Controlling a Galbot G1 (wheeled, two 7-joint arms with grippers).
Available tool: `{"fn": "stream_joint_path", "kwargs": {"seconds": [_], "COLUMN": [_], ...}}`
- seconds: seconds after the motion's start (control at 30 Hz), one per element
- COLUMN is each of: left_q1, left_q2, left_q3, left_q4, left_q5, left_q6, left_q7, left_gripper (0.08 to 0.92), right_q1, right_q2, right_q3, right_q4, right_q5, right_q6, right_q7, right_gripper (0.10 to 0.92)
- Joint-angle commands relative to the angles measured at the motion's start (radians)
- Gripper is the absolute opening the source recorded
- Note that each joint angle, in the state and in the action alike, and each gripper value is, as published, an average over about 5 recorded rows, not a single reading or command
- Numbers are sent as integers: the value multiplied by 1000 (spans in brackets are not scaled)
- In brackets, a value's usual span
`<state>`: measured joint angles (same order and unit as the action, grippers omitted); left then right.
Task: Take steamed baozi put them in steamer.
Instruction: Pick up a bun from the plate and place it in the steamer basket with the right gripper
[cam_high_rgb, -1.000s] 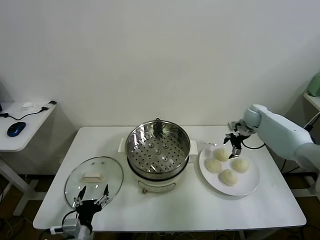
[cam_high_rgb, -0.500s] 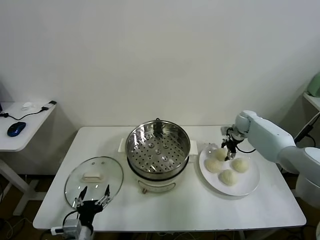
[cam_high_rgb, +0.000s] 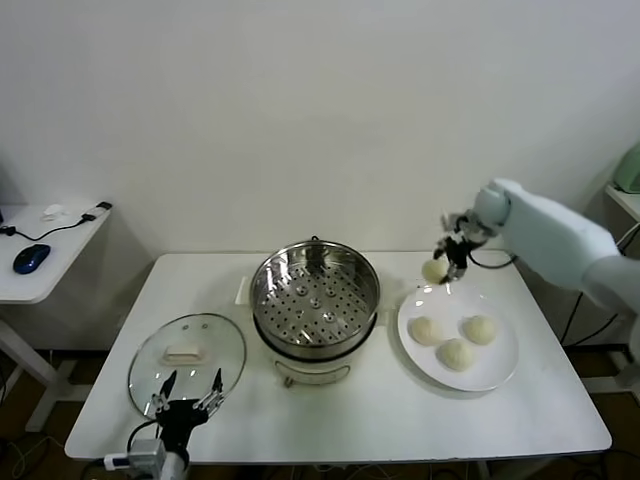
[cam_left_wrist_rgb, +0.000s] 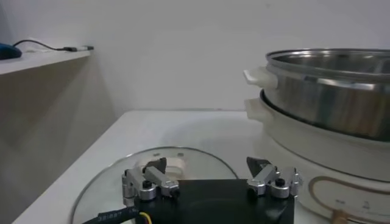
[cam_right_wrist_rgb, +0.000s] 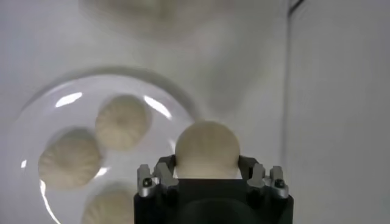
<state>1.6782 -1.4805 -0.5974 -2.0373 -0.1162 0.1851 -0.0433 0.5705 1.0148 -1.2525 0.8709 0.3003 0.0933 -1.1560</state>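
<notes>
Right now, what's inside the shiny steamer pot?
Only the holey metal tray shows inside the steamer; no baozi there. Whatever sits under that tray is hidden.

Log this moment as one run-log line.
phase: carry | right gripper: shut on baozi, lifted above plate | plate: three baozi | steamer: empty | left gripper: open, idle by glass lid
</notes>
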Motion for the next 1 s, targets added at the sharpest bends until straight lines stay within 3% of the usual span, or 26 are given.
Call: {"fn": "stream_joint_path", "kwargs": {"seconds": [0.03, 0.13, 0.23, 0.5, 0.8, 1.0], "left_q1": [3, 2, 3, 11, 44, 48], "left_q2": [1, 3, 5, 4, 9, 7], "left_q3": [7, 8, 8, 8, 9, 9], "left_q4": [2, 11, 11, -5, -9, -18], "left_q5": [7, 7, 7, 20, 23, 26], "left_q6": [-3, -8, -9, -7, -28, -28], "left_q7": [-1, -3, -4, -5, -16, -18], "left_gripper": [823, 823, 823, 823, 823, 823], "right_q1": [418, 388, 288, -58, -198, -226], "right_q2": [109, 188, 241, 375, 506, 559], "right_q3": [-256, -280, -257, -38, 124, 166], "right_q4": [403, 487, 463, 83, -219, -318], "right_q5": [212, 126, -56, -505, -692, -742], "right_q6": [231, 353, 477, 752, 779, 779], "right_q7": [-56, -28, 5, 57, 122, 137], "right_gripper": [679, 679, 679, 686, 687, 685]}}
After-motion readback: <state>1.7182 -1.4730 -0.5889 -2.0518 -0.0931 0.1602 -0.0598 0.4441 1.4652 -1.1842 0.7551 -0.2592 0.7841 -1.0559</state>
